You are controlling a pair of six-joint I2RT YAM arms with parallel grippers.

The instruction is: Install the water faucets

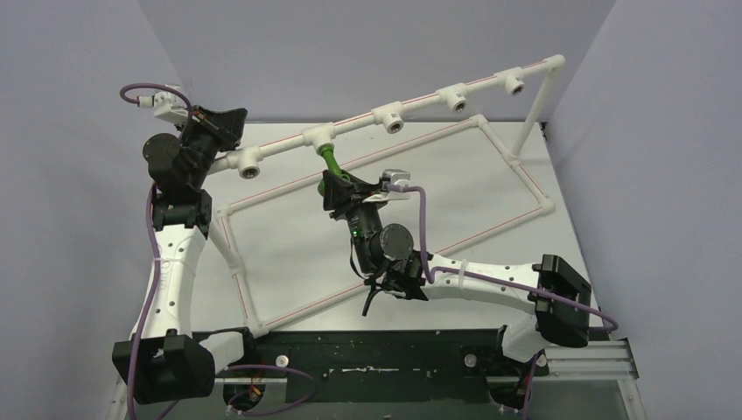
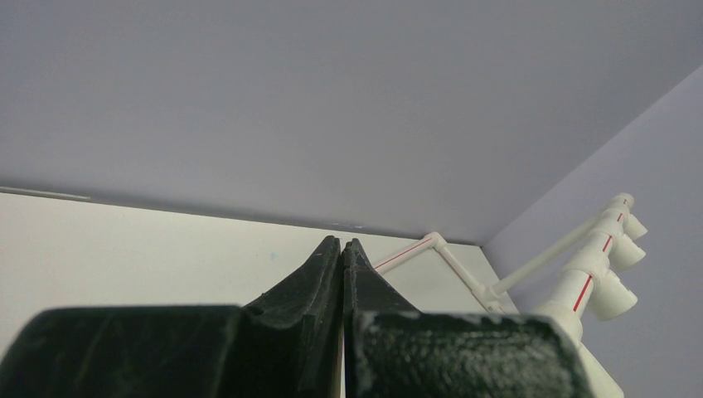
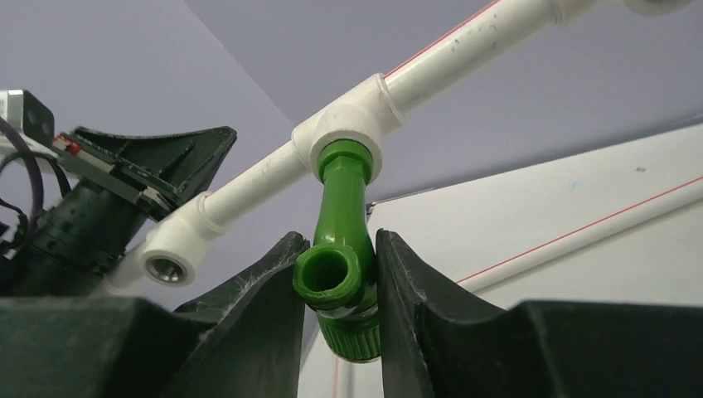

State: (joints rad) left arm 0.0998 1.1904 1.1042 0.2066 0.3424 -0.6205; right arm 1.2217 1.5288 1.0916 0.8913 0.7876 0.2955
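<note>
Item: green faucet [image 3: 344, 207], one piece, bright plastic with a bent neck and an open round spout mouth. Location: its upper end is seated in the downward outlet of a white tee fitting [image 3: 344, 133] on the raised pipe rail [image 3: 464, 50]; the body hangs below the rail, above the bench [image 1: 289, 254]. Holder: right gripper [image 3: 340, 235], reaching up from below, its black fingers [image 3: 406, 290] clasped on either side of the faucet's lower body, touching it on both sides as far as the wrist view shows. Left gripper [image 2: 342, 240]: fingers pressed flat together, nothing between them, raised beside the rail's left end, near the open end fitting [image 1: 249, 164] and apart from the faucet. Associated fittings: three further open tees [image 1: 394, 118] spaced along the rail to the right of the occupied one, all with bare outlets. Support: a rectangular white pipe frame [image 1: 525, 178] with red stripes lies flat on the bench, and an upright post at the middle of the frame's right side carries the rail.
</note>
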